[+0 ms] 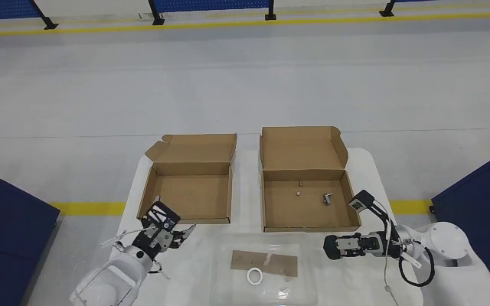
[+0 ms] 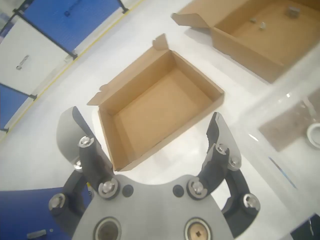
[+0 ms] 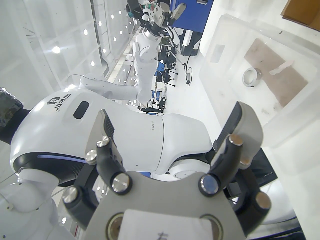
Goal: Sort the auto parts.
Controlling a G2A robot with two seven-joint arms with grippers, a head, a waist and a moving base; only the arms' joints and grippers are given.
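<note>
The small white ring (image 1: 254,276) lies flat at the edge of a brown card sheet (image 1: 264,262) inside the clear plastic tray (image 1: 306,239), between the two empty, wide-open grippers, and looks slightly nearer the right gripper (image 3: 170,108) than the left gripper (image 2: 145,112).

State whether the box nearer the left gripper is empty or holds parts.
Empty: the box shows only bare cardboard floor. The small metal parts lie in the other box.

Top cam looks down on table (image 1: 246,191); L wrist faces box (image 2: 160,106), R sideways; all share bin (image 1: 310,264).
</note>
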